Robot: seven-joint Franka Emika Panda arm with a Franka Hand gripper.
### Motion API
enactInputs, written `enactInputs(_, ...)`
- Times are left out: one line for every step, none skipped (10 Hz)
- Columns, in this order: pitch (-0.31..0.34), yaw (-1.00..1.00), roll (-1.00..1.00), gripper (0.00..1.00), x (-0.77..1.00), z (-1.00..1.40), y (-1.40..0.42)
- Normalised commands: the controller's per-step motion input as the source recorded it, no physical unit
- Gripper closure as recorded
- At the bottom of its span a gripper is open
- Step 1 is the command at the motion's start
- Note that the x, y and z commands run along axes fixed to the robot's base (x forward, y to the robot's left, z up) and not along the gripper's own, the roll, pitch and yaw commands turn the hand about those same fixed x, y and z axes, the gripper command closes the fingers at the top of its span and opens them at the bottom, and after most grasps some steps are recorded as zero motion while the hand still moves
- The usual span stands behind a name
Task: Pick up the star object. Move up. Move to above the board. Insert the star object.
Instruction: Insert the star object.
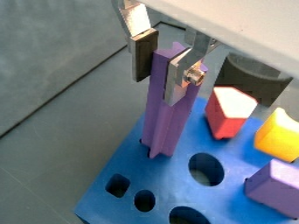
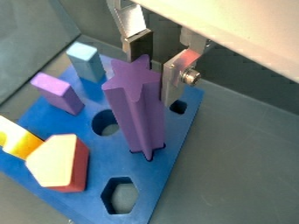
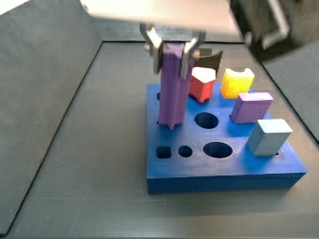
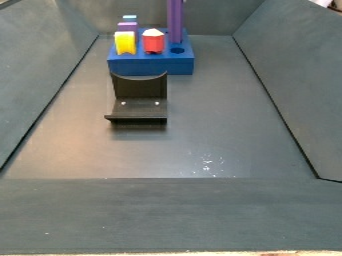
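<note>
Silver finger plates with dark pads mark the gripper (image 1: 167,59), which sits at the top of the star object (image 1: 167,101) with its jaws closed on either side; they press against it in both wrist views, so the star looks held. Below the gripper (image 2: 156,54), the purple star object (image 2: 136,105) stands upright with its lower end in the blue board (image 2: 170,166). Beside it on the board (image 3: 225,171) stand red (image 3: 202,89), yellow (image 3: 236,82), lilac (image 3: 253,106) and pale blue (image 3: 268,137) blocks.

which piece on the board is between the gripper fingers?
The star object, the tall purple prism standing in the board. The gripper straddles its top; the red, yellow, lilac and light blue pieces are short and stand clear.
</note>
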Motion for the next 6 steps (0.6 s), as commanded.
enactInputs(0.0, 0.0, 0.1, 1.0, 0.22, -0.91, 0.0)
enactInputs(0.0, 0.0, 0.09, 1.0, 0.22, -0.84, 0.0)
enactInputs(0.0, -0.01, 0.0, 1.0, 0.25, -0.57, 0.0)
enactInputs(-0.046, 0.0, -0.04, 1.0, 0.05, -0.14, 0.0)
enactInputs(-0.073, -0.05, -0.08, 1.0, 0.0, -0.1, 0.06)
enactInputs(0.0, 0.0, 0.0, 1.0, 0.0, 0.0, 0.0)
